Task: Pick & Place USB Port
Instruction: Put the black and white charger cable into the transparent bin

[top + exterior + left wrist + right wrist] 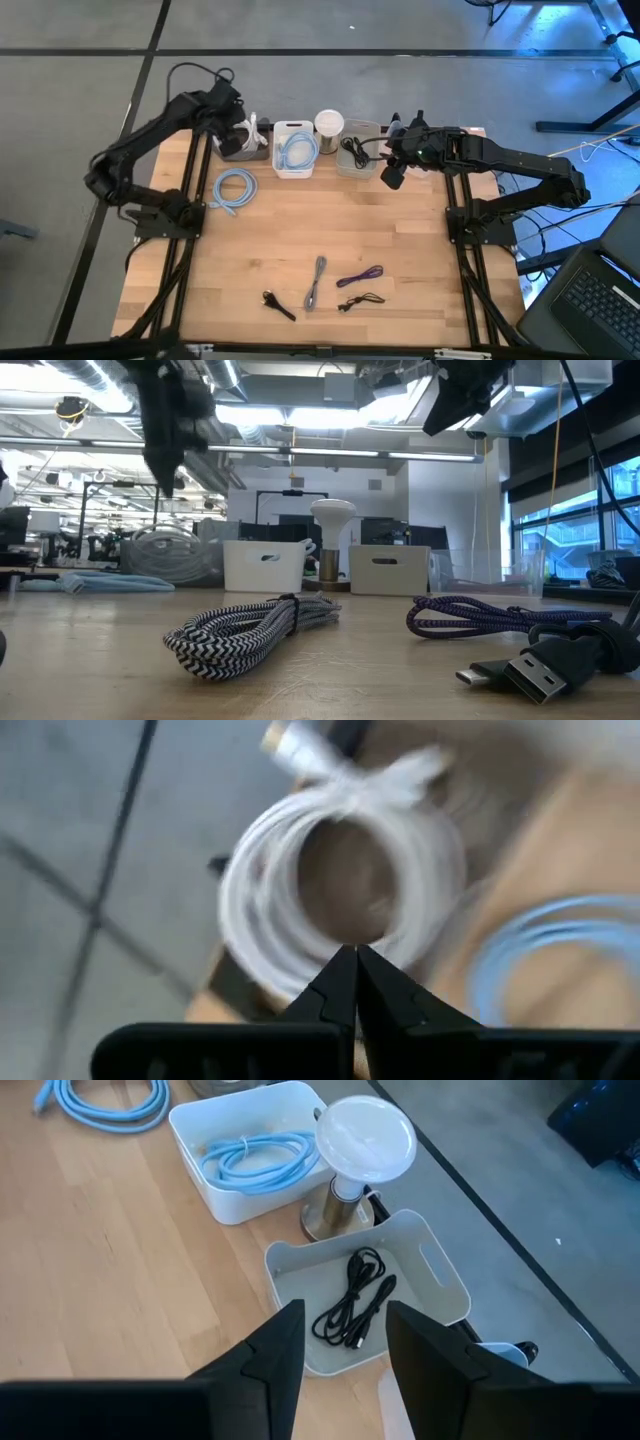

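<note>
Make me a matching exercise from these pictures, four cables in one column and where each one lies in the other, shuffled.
Cables:
1. white cable
2. light blue coil
3. black cable
4. purple cable

Places:
A. on bare wood beside the white bins
B. in the bin under the right gripper
C. near the table's front edge, next to the zigzag cable
D. in the bin below the shut left gripper

Pairs: 1-D, 2-A, 3-B, 4-C
</note>
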Robot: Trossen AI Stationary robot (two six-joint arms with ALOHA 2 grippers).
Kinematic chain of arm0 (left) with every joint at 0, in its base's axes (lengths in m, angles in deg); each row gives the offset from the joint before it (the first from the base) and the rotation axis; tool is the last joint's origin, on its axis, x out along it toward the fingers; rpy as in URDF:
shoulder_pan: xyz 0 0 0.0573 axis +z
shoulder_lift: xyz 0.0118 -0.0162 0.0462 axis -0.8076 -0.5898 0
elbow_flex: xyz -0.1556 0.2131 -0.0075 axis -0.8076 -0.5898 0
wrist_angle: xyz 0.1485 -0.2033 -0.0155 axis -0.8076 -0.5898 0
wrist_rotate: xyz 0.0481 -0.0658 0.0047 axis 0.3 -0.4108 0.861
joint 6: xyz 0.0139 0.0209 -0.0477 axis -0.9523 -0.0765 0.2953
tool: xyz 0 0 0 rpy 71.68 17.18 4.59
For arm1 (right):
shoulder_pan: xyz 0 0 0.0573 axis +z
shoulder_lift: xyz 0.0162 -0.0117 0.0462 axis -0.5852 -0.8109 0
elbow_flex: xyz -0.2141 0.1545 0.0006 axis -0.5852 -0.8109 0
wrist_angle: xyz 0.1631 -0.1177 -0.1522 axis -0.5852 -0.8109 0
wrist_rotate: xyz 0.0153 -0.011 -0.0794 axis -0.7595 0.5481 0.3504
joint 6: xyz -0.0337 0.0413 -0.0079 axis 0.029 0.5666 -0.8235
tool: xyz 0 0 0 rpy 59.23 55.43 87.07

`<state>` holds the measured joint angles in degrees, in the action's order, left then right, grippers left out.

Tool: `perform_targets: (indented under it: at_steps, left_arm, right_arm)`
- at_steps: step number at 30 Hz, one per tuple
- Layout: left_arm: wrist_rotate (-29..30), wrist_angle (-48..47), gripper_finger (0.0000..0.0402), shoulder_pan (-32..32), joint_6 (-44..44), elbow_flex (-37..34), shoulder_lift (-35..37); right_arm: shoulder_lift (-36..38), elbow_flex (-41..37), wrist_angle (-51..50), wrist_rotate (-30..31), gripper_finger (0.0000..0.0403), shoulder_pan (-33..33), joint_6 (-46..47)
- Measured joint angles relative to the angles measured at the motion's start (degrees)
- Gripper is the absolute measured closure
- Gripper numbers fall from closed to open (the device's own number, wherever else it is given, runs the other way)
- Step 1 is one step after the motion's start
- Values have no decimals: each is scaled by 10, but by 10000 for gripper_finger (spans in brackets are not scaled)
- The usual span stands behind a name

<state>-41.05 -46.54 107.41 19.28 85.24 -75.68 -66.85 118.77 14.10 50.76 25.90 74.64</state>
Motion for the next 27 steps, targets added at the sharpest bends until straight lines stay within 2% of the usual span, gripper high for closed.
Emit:
perform_targets:
  at_steps: [3,5,12,16,19,21,27]
  left_arm:
    - [-90,-28,400,-10,67,18,43]
    - [-127,-54,400,-17,113,21,67]
    - [-163,-153,399,-68,214,21,123]
    - [-228,-162,401,-115,254,14,148]
    - [-272,-138,399,-159,280,-6,167]
    - [-289,-114,399,-192,297,-28,181]
    - [-291,21,399,-293,336,-122,210]
  right_arm:
    - [0,0,0,0,259,0,-1]
    - [0,0,0,0,259,0,-1]
    - [0,0,2,1,259,0,0]
    - [0,0,3,1,259,0,1]
    - [0,0,3,-1,259,0,1]
    - [0,0,3,-24,259,0,1]
    - [-1,0,35,-154,259,1,-14]
